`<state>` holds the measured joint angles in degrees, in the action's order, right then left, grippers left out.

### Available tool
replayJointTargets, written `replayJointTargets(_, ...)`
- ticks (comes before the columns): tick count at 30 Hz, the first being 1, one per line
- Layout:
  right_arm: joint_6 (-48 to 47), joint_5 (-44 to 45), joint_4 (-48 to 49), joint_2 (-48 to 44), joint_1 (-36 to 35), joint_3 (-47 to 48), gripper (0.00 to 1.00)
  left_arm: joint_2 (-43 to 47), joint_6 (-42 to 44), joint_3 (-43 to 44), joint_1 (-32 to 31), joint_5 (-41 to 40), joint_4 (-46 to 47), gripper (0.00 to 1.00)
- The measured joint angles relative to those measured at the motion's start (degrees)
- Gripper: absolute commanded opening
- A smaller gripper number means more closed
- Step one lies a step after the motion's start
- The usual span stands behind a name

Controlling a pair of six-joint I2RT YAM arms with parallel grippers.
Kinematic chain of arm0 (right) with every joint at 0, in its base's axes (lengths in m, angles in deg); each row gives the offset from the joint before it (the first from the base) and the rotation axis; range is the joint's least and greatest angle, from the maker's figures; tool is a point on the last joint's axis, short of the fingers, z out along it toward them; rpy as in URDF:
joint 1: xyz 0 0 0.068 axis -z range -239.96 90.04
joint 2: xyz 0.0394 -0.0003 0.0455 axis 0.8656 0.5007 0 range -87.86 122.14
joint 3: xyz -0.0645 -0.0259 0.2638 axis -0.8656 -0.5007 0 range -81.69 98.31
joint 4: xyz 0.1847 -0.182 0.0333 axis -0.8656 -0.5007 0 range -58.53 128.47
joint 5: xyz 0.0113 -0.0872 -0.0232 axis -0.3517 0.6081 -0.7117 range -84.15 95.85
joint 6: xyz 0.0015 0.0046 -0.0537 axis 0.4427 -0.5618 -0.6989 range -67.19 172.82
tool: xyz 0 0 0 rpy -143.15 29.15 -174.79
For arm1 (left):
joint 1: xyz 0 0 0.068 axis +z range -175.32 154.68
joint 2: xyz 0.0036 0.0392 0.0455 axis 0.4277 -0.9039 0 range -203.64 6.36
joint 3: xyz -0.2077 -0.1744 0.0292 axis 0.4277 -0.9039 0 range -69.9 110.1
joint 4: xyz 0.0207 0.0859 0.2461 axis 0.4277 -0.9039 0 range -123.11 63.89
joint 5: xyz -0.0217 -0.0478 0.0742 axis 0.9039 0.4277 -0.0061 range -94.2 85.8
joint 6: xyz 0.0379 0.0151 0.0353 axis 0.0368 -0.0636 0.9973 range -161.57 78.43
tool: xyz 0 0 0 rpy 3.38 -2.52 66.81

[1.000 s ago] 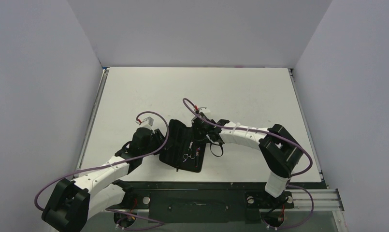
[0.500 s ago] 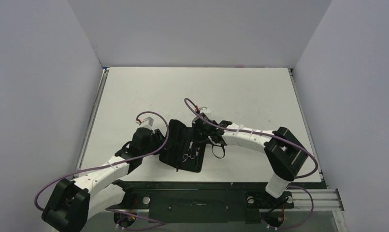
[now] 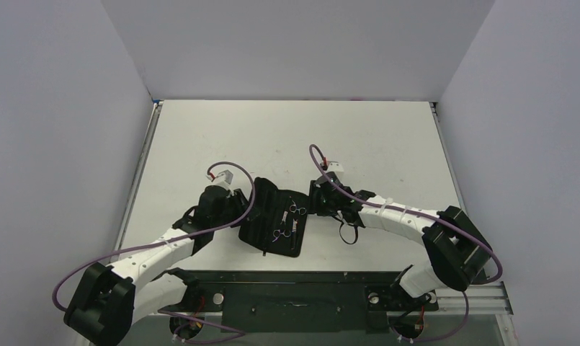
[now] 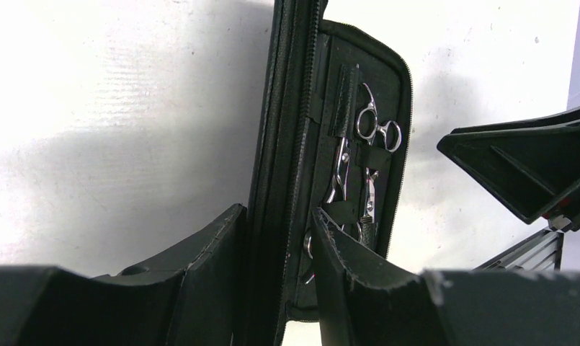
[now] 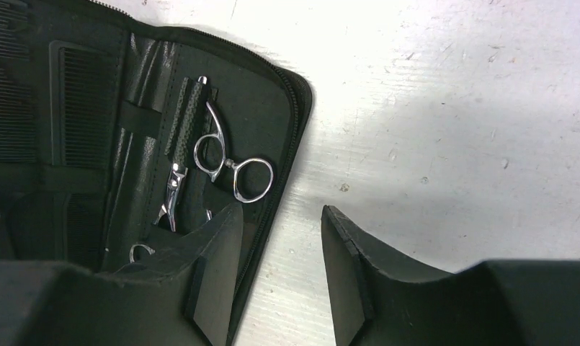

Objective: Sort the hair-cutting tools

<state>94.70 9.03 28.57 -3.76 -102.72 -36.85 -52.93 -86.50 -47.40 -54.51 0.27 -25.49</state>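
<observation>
White table [image 3: 387, 137]; left end effector [image 4: 278, 213] grips case [image 4: 287, 86]; right end effector [image 5: 281, 209] released beside scissors [image 5: 233, 169].

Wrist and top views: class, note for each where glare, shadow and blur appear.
Left wrist: table glares white, a grey shadow band crosses it, the left fingers blur. Right wrist: scissors rings glint, comb sinks into the dark case. Top: even light, case detail lost.
</observation>
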Motion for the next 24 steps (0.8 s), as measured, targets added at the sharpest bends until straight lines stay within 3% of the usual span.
replayJointTargets(8,-0.5,0.9,2.4,1.0,2.8,0.6,0.43,-10.9,2.6,7.5,0.0,1.2,0.2,0.34)
replayJointTargets(13,-3.6,2.7,2.5,7.5,3.1,8.0,0.47,-16.3,2.7,11.5,0.0,1.2,0.3,0.34)
replayJointTargets(24,-14.2,4.1,-1.3,22.6,-0.1,22.6,0.45,-18.4,1.2,13.4,0.2,-1.7,-1.2,0.34)
